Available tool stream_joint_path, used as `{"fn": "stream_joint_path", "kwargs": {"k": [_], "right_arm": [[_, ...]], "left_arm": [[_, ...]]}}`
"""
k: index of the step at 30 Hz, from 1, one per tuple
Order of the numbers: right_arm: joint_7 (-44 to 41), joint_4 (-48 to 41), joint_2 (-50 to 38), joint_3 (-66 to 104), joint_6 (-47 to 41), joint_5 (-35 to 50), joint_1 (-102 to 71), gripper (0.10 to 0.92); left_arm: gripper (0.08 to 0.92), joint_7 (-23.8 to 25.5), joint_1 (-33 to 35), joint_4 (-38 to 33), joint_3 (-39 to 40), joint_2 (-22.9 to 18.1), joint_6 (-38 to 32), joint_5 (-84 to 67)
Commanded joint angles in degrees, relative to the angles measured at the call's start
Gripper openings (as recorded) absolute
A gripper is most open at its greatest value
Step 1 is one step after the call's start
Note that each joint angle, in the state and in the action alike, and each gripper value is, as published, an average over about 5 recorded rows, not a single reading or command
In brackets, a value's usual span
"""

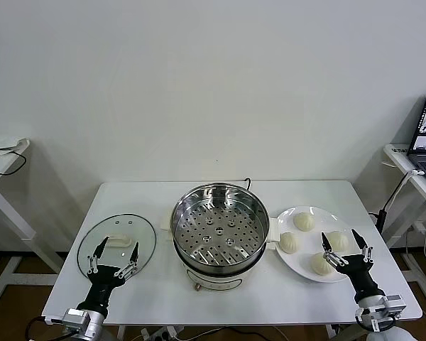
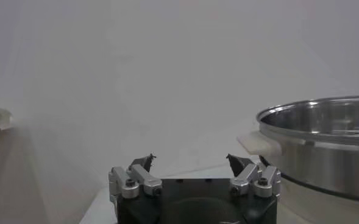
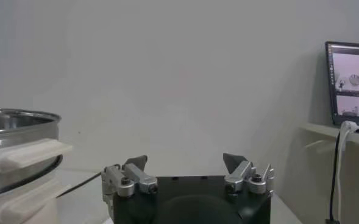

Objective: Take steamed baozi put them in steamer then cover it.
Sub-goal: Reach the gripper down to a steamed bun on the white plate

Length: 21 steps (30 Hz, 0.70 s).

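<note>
**Both arms raised at the near edge, buns on the plate**

From the head camera I've got the steamer sitting in the middle of the white worktop, tray of holes showing, nothing inside it. To its right is the white plate with all four steamed baozi on it: one at the far side, one nearest the pot, one toward the right and one at the near rim. On the other side of the pot the glass lid lies flat, its white handle up.

My left end effector is over the near part of that lid, fingers spread wide, nothing between them. My right end effector is over the near right part of the plate, also spread wide and empty, its tips well above the buns.

The left wrist camera shows the open left end effector with the steel wall of the steamer off to one side. The right wrist camera shows the open right end effector, the pot's cream side handle, and a laptop on a side table beyond
</note>
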Motion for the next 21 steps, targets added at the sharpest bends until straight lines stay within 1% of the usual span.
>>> {"fn": "stream_joint_path", "kwargs": {"k": [1,7,11,17,21], "right_arm": [[-0.01,-0.05,-0.04,-0.08,-0.08,-0.11,0.12,0.823],[0.35,-0.83,-1.86,-0.28,-1.18,-1.84,2.7,0.823],[1.1,-1.25,-4.88,-0.51,-3.23,-5.56,6.12,0.823],[1.61,-2.87,-13.0,-3.66,-7.8,-15.04,12.41,0.823],[-0.89,-5.65,-21.11,-7.58,-11.83,-20.44,16.84,0.823]], "left_arm": [[0.823,0.04,-0.03,0.13,0.01,0.03,-0.06,0.09],[0.823,0.17,-0.09,0.18,-0.21,0.15,-0.2,0.11],[0.823,0.27,-0.03,0.23,-0.2,0.34,-0.5,0.08],[0.823,0.35,0.17,-0.52,-0.24,0.57,-0.75,0.05],[0.823,0.33,0.26,-1.05,-0.1,0.65,-0.81,0.05]]}}
